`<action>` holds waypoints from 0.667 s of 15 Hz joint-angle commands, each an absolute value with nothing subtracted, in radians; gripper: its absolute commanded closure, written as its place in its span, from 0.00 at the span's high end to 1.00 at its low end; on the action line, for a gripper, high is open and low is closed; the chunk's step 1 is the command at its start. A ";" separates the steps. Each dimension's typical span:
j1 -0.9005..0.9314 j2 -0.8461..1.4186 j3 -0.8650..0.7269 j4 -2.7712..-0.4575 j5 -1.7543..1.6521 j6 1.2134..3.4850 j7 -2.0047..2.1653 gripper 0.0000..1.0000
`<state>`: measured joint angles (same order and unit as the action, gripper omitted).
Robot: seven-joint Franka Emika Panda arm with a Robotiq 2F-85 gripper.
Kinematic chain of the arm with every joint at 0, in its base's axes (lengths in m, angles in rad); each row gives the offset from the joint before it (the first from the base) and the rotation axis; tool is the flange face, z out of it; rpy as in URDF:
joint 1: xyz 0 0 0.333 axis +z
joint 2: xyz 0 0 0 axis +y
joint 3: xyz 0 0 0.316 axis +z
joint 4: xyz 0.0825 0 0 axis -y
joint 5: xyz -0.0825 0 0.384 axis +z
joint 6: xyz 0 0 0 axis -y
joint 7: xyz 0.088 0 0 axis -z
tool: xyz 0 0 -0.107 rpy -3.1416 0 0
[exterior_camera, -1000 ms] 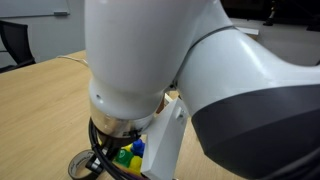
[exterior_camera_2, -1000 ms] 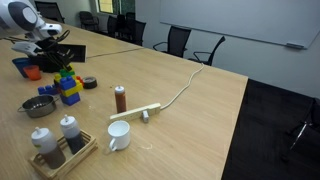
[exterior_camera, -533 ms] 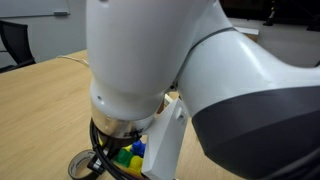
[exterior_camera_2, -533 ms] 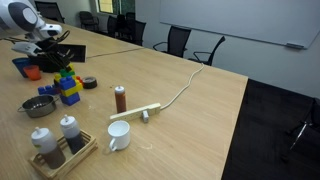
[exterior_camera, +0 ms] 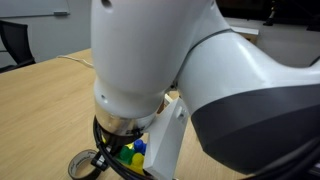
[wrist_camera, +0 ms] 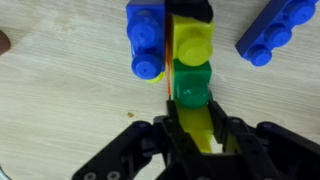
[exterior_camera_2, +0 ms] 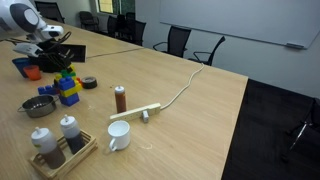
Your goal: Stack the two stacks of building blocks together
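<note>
The grasping step is judged to be in hand. In the wrist view the gripper (wrist_camera: 196,118) is seen closed on the yellow-and-green stack (wrist_camera: 192,50), one dark finger pressed to each side of its lowest visible yellow brick. The hold looks firm, though whether the stack is already lifted off the wooden table (wrist_camera: 60,95) cannot be told.

The blue stack (wrist_camera: 146,35) is seen just beside the held one, apparently touching its side, with a thin red edge showing between them. A lone blue brick (wrist_camera: 278,30) lies apart at the upper corner of that view. In an exterior view the bricks (exterior_camera_2: 66,86) are seen as one colourful cluster near the table's far end, with a dark tape roll (exterior_camera_2: 90,82) close by. In an exterior view only a glimpse of green, blue and yellow (exterior_camera: 130,152) is left visible under the wrist.

The next move is judged to call for a straight lift. The held stack would then be lined up over the studs of the other, and a square downward press given so that the bricks lock without the lower stack being tipped.

The arm (exterior_camera: 150,60) is bent over the blocks, with the wrist turned so that the gripper points downward at the table, and much of an exterior view is filled by its white links.
</note>
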<state>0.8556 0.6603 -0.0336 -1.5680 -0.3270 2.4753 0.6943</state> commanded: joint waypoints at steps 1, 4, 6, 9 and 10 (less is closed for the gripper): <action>0.842 0.629 -0.029 -1.617 -0.324 2.487 0.694 0.10; 0.836 0.627 -0.026 -1.624 -0.322 2.492 0.694 0.10; 0.836 0.624 -0.025 -1.633 -0.319 2.501 0.699 0.10; 0.837 0.615 -0.024 -1.655 -0.317 2.512 0.706 0.10; 0.839 0.608 -0.025 -1.665 -0.319 2.515 0.711 0.10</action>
<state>0.8463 0.6481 -0.0345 -1.5954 -0.3257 2.4875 0.6986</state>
